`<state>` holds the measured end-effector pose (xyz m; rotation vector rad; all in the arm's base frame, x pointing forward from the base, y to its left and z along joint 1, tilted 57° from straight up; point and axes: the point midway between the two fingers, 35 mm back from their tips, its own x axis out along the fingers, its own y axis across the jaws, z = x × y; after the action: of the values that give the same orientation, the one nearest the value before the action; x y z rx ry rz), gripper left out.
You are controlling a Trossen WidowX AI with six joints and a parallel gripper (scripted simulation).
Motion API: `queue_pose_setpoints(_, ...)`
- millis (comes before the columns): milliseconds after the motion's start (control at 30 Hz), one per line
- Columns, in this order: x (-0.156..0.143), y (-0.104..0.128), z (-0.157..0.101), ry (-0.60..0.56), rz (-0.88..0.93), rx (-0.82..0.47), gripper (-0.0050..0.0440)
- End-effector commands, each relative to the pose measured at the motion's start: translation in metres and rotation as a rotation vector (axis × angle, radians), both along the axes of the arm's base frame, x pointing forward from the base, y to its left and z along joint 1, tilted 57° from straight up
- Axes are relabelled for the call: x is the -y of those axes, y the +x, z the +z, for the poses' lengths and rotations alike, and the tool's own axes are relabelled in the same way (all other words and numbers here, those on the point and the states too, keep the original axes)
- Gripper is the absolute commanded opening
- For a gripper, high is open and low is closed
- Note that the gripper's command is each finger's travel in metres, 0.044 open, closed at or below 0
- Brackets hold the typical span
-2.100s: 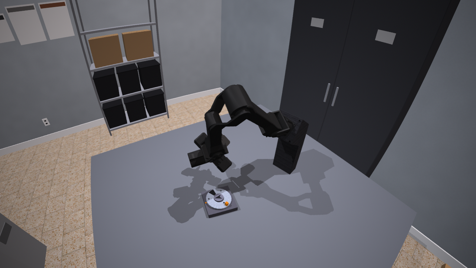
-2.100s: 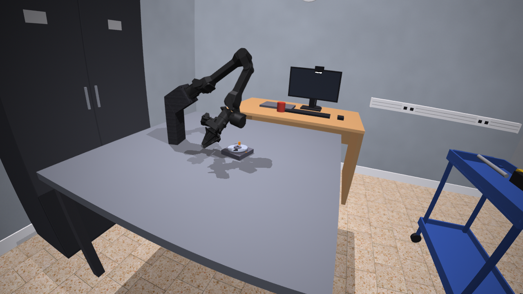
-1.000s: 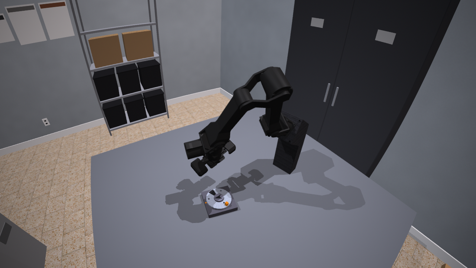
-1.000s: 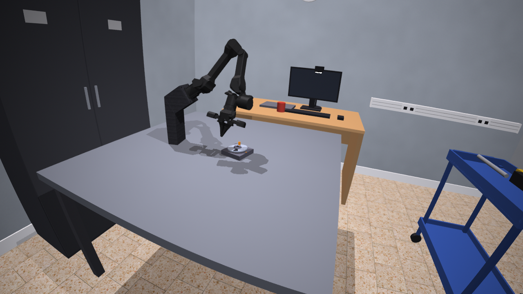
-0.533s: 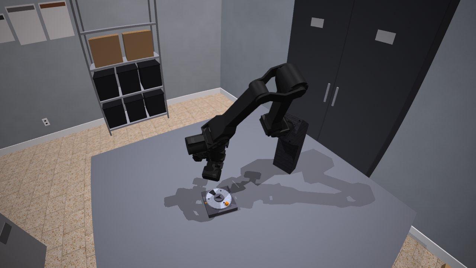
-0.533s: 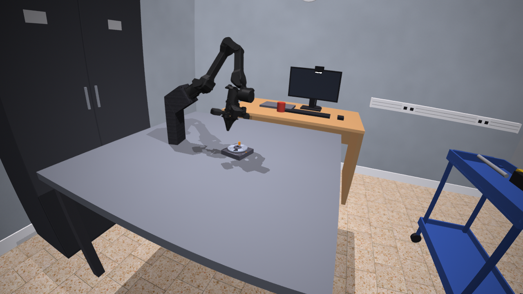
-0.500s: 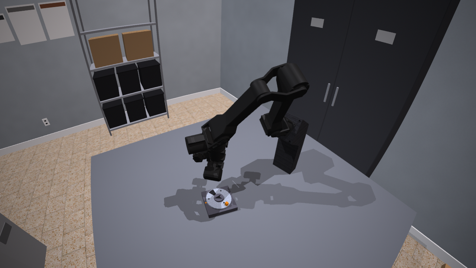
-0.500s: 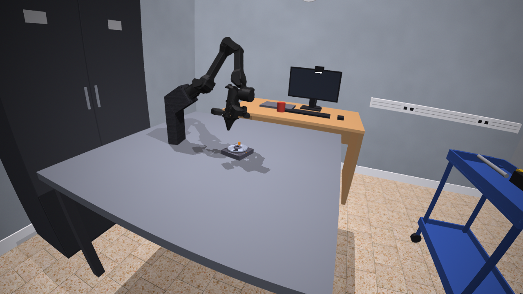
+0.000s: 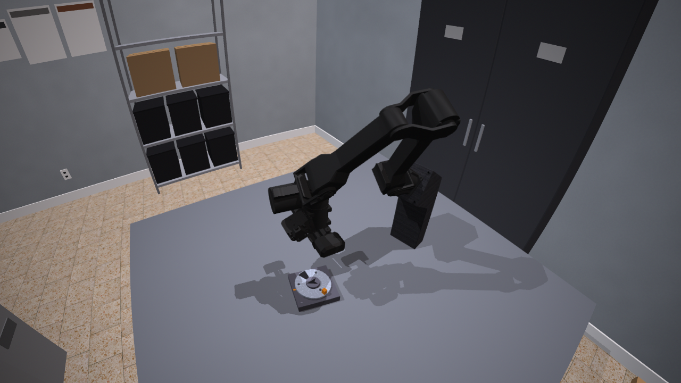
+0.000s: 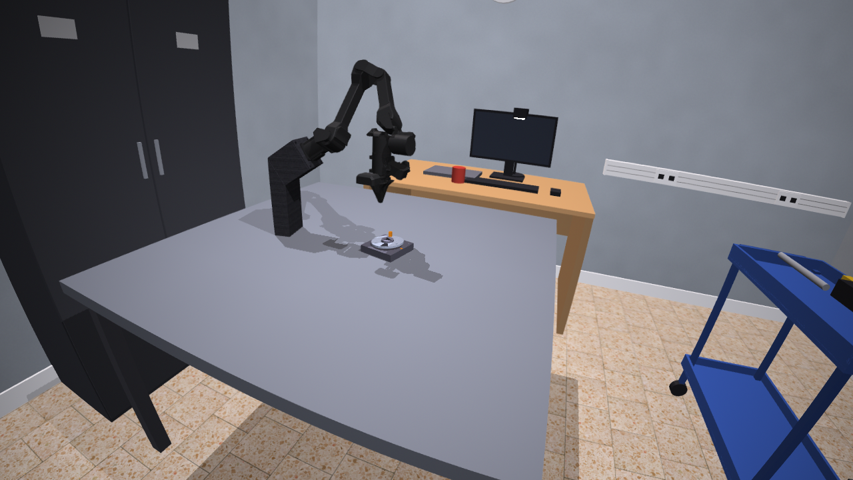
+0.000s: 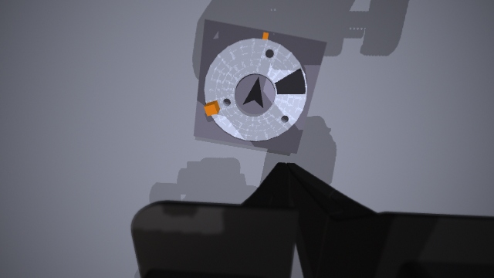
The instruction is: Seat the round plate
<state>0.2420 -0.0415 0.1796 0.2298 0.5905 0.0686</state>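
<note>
A round pale plate (image 11: 255,88) with a centre opening lies on a dark square base (image 11: 258,86) on the grey table. The plate has an orange tab (image 11: 211,108) at its rim with a small hole (image 11: 227,102) next to it, and two other small holes. A small orange mark (image 11: 265,35) sits on the base's edge by another hole (image 11: 269,53). The plate also shows in the top and exterior views (image 9: 312,283) (image 10: 386,241). My gripper (image 11: 285,171) (image 9: 328,247) (image 10: 379,197) is shut and empty. It hangs well above the table, beside the base.
The arm's dark pedestal (image 9: 414,209) stands at the back of the table. A shelf rack (image 9: 178,95) and a dark cabinet (image 9: 514,95) stand beyond the table. A wooden desk with a monitor (image 10: 512,143) and a blue cart (image 10: 775,334) stand off to the side.
</note>
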Motion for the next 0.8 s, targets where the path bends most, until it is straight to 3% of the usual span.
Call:
queue_pose_setpoints(0,-0.0033,-0.0042,0.0058,-0.059,0.067,0.027,-0.0050)
queue_pose_setpoints(767,-0.0031,-0.0032,0.0041,-0.054,0.065,0.020,-0.0050)
